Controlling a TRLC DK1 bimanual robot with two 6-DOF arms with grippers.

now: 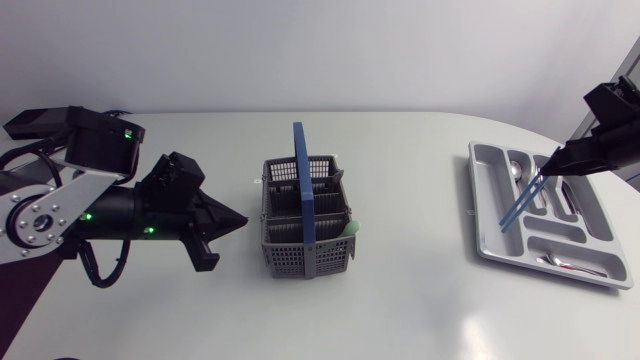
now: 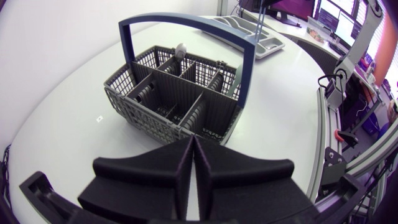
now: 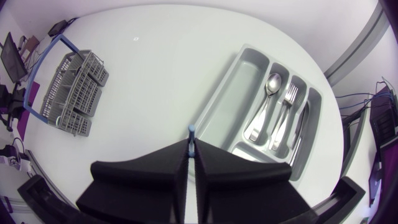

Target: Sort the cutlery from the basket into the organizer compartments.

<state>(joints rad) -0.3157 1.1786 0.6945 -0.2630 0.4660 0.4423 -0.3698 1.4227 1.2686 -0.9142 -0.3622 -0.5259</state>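
head view showed the right claw [image 1: 547,166] clamped on the upper end of a thin blue utensil [image 1: 518,205], which hung slanted down over the organizer [image 1: 487,195] at the right end of the counter [image 1: 400,300]. its lower end was above the long compartment on the basket side; cannot tell if it touched the bottom. right wrist view confirmed the grip: both fingers pressed nearly together, with only the blue tip showing between them. type of utensil unclear, it read as a stick or narrow handle, maybe two thin pieces.

a spoon [image 3: 268,93], fork [image 3: 287,106] and knife [image 3: 303,127] lay in the narrower slots. the basket [image 1: 290,245] sat mid-counter, well apart from the organizer, blue handle upright. a green piece [image 1: 351,228] stuck out at its organizer-side edge, and a grey rounded tip [image 2: 181,50] showed in a far cell in the left wrist view. the left claw [image 1: 238,220] sat near the basket, pointed at it, fingers together and empty.

handling judgement: the blue piece looked light, stiff and probably plastic, so not fragile but smooth. held at one end it could swing or pivot in the grip; a hold nearer the middle would be steadier. low drop risk given the light weight, but it could bounce or roll into the wrong slot if let go from high up. the metal pieces were likely heavier and slippery; best taken across the handle, not the bowl or tines.
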